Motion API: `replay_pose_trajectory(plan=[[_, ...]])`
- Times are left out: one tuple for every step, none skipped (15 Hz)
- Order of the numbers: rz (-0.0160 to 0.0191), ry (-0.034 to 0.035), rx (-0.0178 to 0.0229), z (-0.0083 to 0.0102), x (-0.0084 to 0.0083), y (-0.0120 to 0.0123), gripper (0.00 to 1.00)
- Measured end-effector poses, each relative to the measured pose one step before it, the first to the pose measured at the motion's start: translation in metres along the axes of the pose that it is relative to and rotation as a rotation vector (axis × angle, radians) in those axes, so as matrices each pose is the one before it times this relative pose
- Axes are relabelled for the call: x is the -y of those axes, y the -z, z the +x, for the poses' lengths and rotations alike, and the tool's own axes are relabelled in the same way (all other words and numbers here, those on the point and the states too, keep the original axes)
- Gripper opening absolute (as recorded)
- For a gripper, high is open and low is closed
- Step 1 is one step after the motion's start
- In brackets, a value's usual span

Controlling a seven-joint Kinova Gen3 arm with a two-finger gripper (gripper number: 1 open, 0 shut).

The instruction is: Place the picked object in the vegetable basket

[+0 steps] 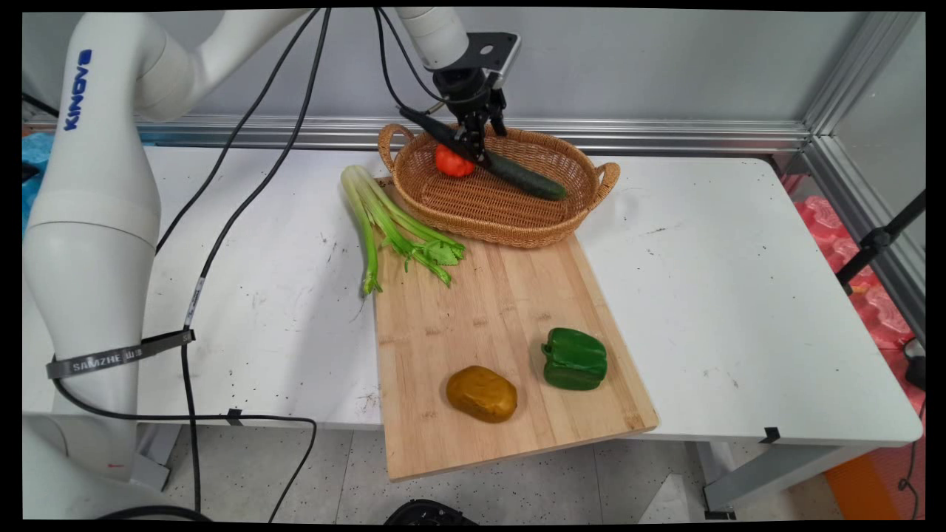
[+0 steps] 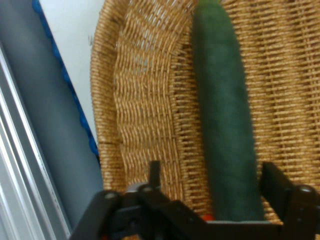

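My gripper point(image 1: 477, 146) hangs over the back left part of a wicker basket point(image 1: 510, 230) with two handles. A dark green cucumber point(image 1: 530, 180) lies slanted in the basket, its middle under the gripper. A red tomato point(image 1: 452, 162) sits right beside the cucumber. In the hand view the cucumber point(image 2: 225, 100) runs up the picture between the two fingers of the gripper point(image 2: 210, 169). The right finger point(image 2: 272, 175) is against it and the left finger point(image 2: 154, 172) stands apart with a gap. The basket weave point(image 2: 145, 100) fills the background, and a sliver of tomato point(image 2: 207, 217) shows low down.
A wooden cutting board point(image 1: 502, 310) reaches from the basket to past the table's near edge. A celery bunch point(image 1: 384, 222) lies across its far left corner. A brown potato point(image 1: 482, 394) and a green bell pepper point(image 1: 575, 359) lie near its front. The white table point(image 1: 739, 295) extends right.
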Motion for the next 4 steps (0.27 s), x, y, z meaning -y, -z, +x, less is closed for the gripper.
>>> replay_pose_trajectory(plan=[[0.00088, -0.00315, -0.00186, 0.00062, -0.00006, -0.00083, 1.00], [0.00116, -0.00163, -0.00130, 0.00034, -0.00004, -0.00035, 1.00], [0.00207, -0.00197, -0.00155, 0.00053, -0.00015, -0.00024, 1.00], [0.00167, -0.00113, -0.00137, 0.00046, -0.00006, -0.00007, 1.00]])
